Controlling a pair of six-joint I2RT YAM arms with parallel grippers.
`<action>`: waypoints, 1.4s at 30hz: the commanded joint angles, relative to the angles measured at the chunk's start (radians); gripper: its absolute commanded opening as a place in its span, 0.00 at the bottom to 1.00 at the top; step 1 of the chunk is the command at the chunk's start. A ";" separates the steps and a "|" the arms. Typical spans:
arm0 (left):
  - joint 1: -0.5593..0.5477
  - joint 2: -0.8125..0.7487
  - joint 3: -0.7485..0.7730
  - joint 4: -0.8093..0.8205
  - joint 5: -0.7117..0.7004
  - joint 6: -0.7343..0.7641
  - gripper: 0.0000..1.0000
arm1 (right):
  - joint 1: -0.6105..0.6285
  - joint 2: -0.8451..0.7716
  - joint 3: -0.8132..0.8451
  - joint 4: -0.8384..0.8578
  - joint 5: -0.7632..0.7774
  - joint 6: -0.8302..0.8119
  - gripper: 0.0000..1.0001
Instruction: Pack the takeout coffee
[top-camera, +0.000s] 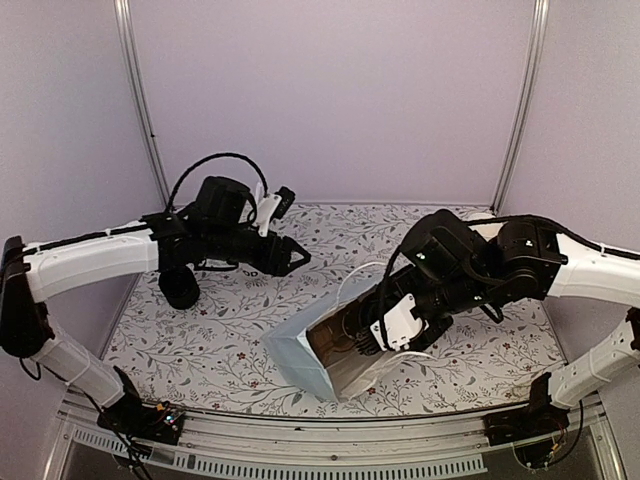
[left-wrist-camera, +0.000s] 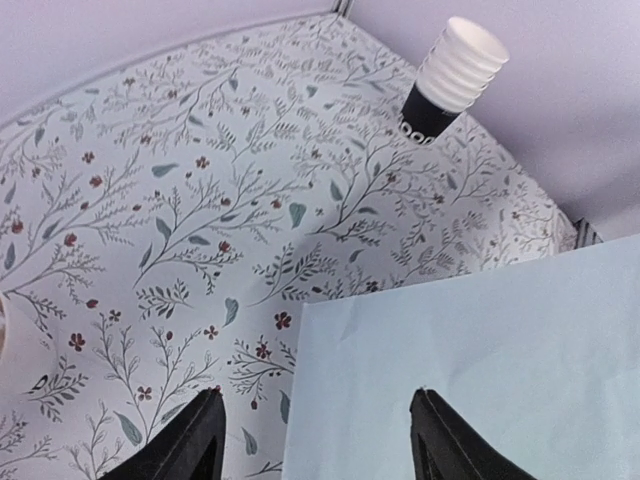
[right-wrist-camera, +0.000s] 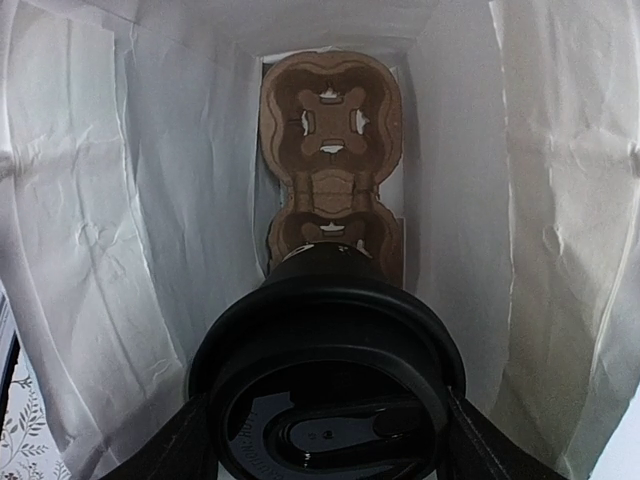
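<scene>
A black paper cup with a black round lid (right-wrist-camera: 330, 400) is held in my right gripper (right-wrist-camera: 325, 408), whose fingers (right-wrist-camera: 190, 440) press on both sides of the lid. The gripper is inside the pale blue paper bag (top-camera: 300, 352), which stands upright with its mouth facing up. The brown two-hole pulp carrier (right-wrist-camera: 330, 120) sits at the bag's bottom. The cup's base is at the carrier's nearer hole. In the top view my right gripper (top-camera: 385, 335) is in the bag's mouth. My left gripper (left-wrist-camera: 316, 395) is open and empty above the bag's outer side (left-wrist-camera: 470, 370).
A black cup with white lettering and a white ribbed top (left-wrist-camera: 450, 80) stands at the far right corner of the floral tablecloth (left-wrist-camera: 200, 200). The bag's white handle (top-camera: 355, 275) loops out near the right arm. Walls close in the back and sides.
</scene>
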 joint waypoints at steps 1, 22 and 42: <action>0.052 0.172 0.017 0.071 0.071 0.019 0.65 | 0.003 -0.049 -0.059 0.103 0.016 -0.083 0.40; 0.116 0.498 0.173 0.106 0.332 0.084 0.60 | 0.003 0.089 -0.017 0.148 0.098 -0.090 0.40; 0.117 0.523 0.178 0.094 0.442 0.102 0.57 | 0.024 0.012 -0.182 0.285 0.186 -0.166 0.40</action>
